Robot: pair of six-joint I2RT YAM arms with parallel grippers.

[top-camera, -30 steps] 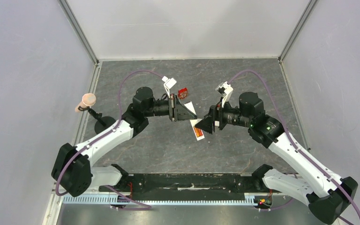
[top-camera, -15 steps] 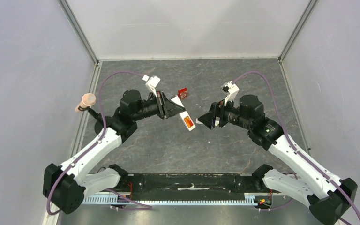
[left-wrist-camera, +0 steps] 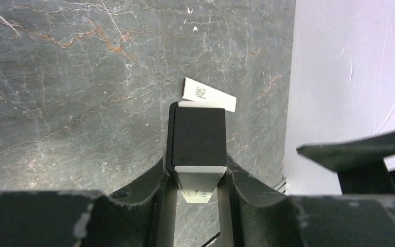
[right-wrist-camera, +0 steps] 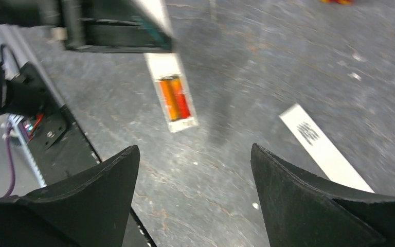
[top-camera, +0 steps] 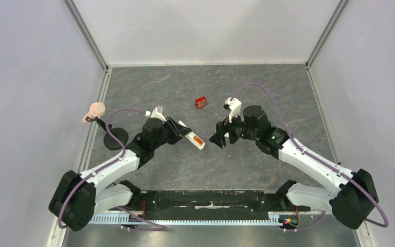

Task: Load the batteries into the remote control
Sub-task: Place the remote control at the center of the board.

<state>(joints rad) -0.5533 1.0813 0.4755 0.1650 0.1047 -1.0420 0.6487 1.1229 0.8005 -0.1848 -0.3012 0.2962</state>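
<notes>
From above: my left jaws pinch the remote control, with the batteries seated just beyond their tips; my right jaws stand spread opposite. Left wrist: the grip looks square. Right wrist: the cover strip runs toward one tip; I'd approach it low, lengthwise.

Remote control with both batteries seated, held in the left gripper.

The slim white bar is clamped by its long sides between the fingers. Its free end juts out toward the middle of the counter. One face has a dark end; the other shows the open recess near the free end, with two orange-red cylinders lying side by side in it.
</notes>
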